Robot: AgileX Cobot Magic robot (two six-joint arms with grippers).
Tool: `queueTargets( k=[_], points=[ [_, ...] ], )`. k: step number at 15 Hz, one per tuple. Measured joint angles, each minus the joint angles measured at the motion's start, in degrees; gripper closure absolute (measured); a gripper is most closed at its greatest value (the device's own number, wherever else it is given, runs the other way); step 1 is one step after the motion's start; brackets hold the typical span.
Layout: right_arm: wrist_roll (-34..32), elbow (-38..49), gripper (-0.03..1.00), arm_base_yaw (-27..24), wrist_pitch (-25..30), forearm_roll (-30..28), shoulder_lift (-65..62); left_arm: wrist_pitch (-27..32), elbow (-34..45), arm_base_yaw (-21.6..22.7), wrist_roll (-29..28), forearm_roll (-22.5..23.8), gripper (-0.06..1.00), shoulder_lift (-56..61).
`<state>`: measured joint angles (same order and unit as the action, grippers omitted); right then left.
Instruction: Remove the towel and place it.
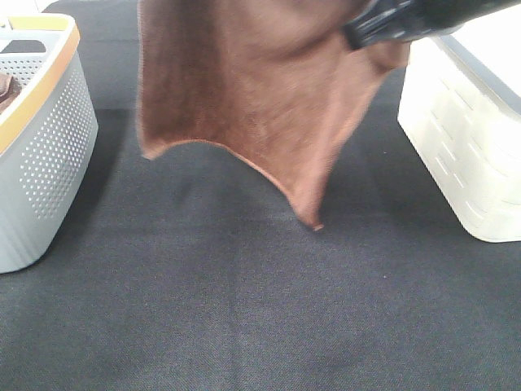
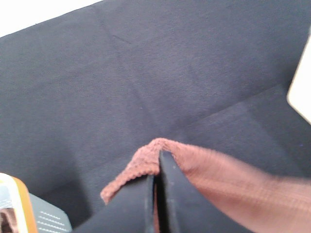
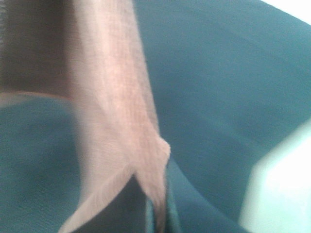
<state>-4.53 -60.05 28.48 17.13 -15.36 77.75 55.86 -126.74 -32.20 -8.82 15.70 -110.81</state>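
Observation:
The rust-brown towel (image 1: 252, 90) hangs spread out in the air above the dark table, its lower corner pointing down at mid-table. My left gripper (image 2: 156, 167) is shut on one top corner of the towel (image 2: 146, 162); it is out of the exterior high view. My right gripper (image 3: 158, 194) is shut on the other top corner of the towel (image 3: 116, 111). The right arm (image 1: 399, 20) shows dark at the top right of the exterior high view, against the towel's upper edge.
A grey perforated basket with an orange rim (image 1: 45, 138) stands at the left edge, with a dark brown cloth lump (image 1: 5, 88) in it. A white ribbed basket (image 1: 468, 130) stands at the right. The table is covered by a dark cloth (image 1: 244, 309).

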Motion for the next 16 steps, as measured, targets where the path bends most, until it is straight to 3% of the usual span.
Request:
queueTargets(
  k=[1, 5, 7, 12, 16],
  points=[
    [0.0, 0.0, 0.97, 0.0, 0.0, 0.0, 0.0, 0.0, 0.0, 0.0, 0.0, 0.0, 0.94, 0.0],
    [-0.86, -0.17, 0.97, -7.39, -14.21, -0.69, 1.15, -0.74, 0.0, 3.44, 0.17, -1.2, 0.94, -4.93],
    [-0.52, -3.09, 0.97, -7.96, -17.13, -0.86, 4.7, -4.41, 0.0, 5.79, 0.17, -2.86, 0.94, -6.7],
    [6.25, -19.14, 0.97, -8.25, -16.62, -1.2, 18.91, -17.59, 0.0, 9.74, 0.0, 0.0, 0.94, -9.28],
    [7.16, -31.05, 0.97, -11.17, -12.78, -1.2, 29.91, -28.65, 0.0, 10.37, 0.0, 3.32, 0.94, -14.5]
  ],
)
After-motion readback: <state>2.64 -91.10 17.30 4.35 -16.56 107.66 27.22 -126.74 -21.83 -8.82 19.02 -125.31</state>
